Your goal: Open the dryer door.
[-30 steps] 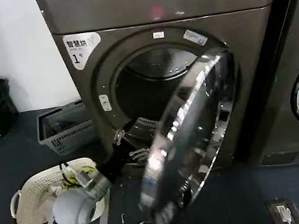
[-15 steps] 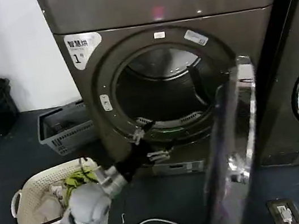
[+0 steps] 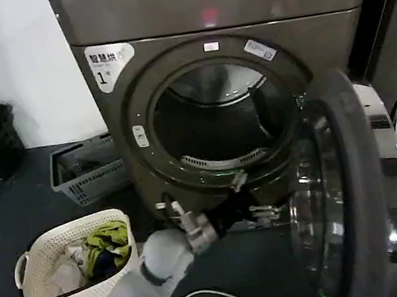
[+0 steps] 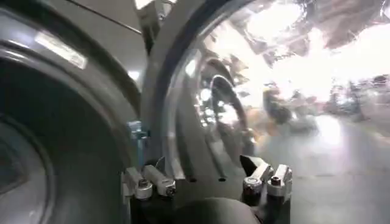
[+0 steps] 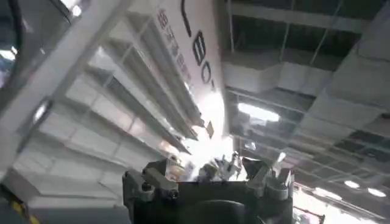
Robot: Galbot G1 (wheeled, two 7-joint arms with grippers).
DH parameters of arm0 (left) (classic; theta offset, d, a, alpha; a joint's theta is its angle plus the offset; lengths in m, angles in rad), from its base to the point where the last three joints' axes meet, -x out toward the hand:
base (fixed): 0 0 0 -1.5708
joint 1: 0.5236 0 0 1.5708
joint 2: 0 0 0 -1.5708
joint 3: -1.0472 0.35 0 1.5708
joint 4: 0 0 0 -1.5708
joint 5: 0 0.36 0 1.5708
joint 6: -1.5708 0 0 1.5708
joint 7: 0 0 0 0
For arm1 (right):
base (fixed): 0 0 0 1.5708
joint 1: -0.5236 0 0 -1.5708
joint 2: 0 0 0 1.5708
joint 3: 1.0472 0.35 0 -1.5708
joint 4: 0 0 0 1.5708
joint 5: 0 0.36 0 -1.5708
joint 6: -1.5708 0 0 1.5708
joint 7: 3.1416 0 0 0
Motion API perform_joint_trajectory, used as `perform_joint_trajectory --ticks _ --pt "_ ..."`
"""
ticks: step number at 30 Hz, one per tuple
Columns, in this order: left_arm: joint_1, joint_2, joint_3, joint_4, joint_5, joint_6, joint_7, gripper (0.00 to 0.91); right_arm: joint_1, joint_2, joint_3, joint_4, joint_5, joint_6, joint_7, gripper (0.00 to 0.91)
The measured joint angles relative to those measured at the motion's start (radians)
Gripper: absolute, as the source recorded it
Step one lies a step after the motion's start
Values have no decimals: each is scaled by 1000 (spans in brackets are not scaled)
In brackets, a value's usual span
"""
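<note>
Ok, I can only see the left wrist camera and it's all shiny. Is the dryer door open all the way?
Observer: Not all the way. In the head view the dryer door stands well open to the right, and the dryer shows its whole round drum opening.
Operator: Where's my pincer then?
Observer: The left pincer is open, low down between the bottom of the opening and the door.
Operator: Is there laundry?
Observer: I see none in the drum. Clothes lie in a white basket on the floor, left of the dryer.
Operator: And the other arm?
Observer: The right pincer is open and points up at a ceiling.
</note>
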Motion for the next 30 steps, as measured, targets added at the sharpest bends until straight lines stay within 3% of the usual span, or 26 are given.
perform_joint_trajectory --ticks 3,9,20,30 --pt "-43 -24 45 27 -1 -2 -4 907 -2 -9 36 -48 -51 -29 49 907" --pt "-106 -84 138 76 -1 -9 -3 907 -19 -4 107 -119 -107 -20 88 907" --pt "-201 -192 260 162 21 -7 -17 907 -56 16 206 -111 -116 -47 122 907" --pt "-247 -304 292 254 43 0 -26 907 -72 4 236 -108 -152 -141 214 907"
